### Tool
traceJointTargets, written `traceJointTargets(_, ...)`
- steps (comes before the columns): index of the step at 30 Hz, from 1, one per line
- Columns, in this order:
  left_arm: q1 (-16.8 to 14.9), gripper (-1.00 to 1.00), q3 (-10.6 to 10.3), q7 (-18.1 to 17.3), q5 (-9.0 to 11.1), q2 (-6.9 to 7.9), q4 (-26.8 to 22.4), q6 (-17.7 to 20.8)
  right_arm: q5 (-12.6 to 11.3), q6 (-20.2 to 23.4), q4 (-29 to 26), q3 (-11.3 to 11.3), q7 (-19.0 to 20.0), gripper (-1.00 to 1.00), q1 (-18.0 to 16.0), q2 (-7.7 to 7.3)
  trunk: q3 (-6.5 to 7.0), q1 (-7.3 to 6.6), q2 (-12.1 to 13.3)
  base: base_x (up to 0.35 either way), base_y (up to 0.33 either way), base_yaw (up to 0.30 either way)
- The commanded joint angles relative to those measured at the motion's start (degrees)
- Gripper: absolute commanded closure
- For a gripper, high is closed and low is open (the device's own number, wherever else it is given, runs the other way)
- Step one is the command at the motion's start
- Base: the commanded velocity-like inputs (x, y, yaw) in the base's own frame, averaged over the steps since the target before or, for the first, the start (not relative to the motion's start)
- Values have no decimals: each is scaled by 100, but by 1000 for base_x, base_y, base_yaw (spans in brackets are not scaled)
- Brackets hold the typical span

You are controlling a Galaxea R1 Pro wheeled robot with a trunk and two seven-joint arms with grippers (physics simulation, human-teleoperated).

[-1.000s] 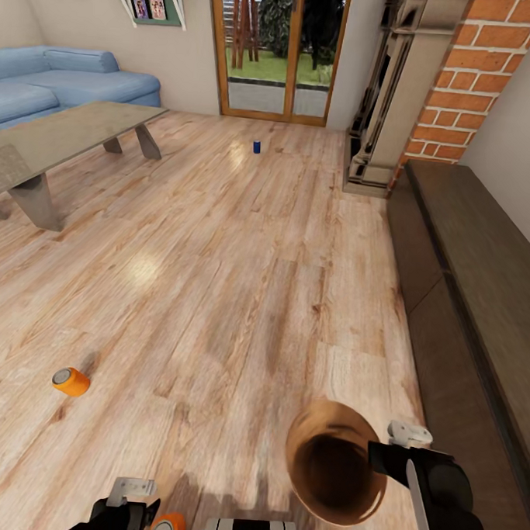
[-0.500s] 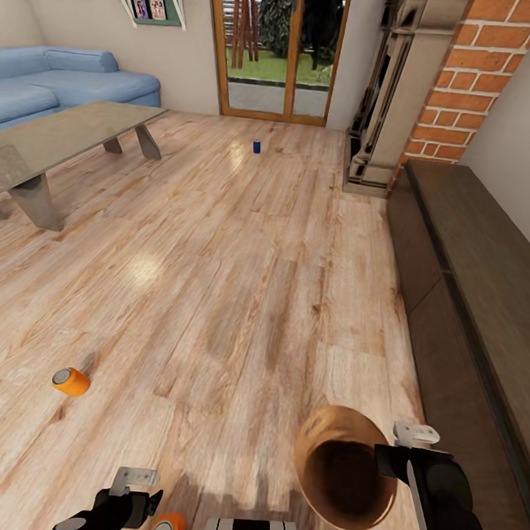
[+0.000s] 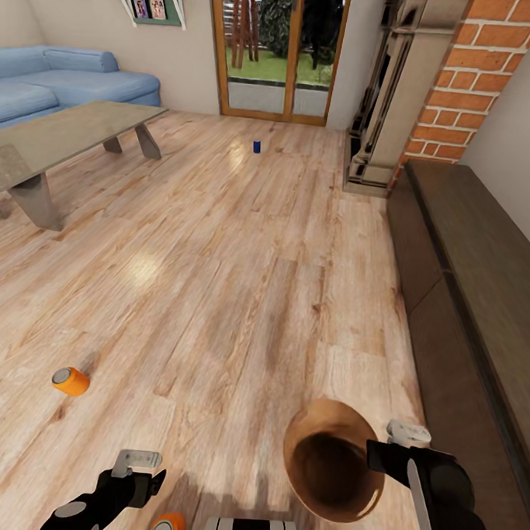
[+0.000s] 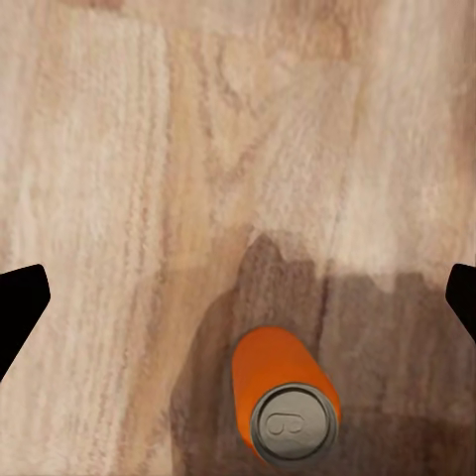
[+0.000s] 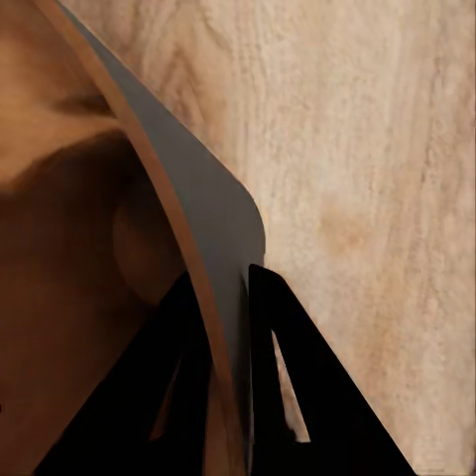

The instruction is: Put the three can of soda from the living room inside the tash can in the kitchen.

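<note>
Three soda cans are lying about on the wood floor (image 3: pixel 241 279). One orange can (image 3: pixel 166 527) is standing upright, its long way pointing up, right beside the left gripper (image 3: pixel 133 476), which is hanging open above it. In the left wrist view this can (image 4: pixel 286 409) is sitting between the wide-apart jaws, toward the camera. A second orange can (image 3: pixel 71 381) is standing upright, farther off. One blue can (image 3: pixel 256 146) is standing near the glass doors (image 3: pixel 278 48). The right gripper (image 3: pixel 391 450) is pinching the rim of the one trash can (image 3: pixel 328 470).
</note>
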Motion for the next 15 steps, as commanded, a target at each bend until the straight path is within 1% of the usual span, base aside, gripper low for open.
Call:
traceJointTargets(1, 0, -100, 0, 0, 0, 0, 4, 2, -341, 12, -2, 7, 30, 100, -2, 4, -18, 22, -42, 0, 0, 0)
traceJointTargets(15, 0, -100, -8, -34, -7, 6, 79, 1, -341, 12, -2, 10, 30, 100, -2, 12, -269, 329, -604, 0, 0, 0)
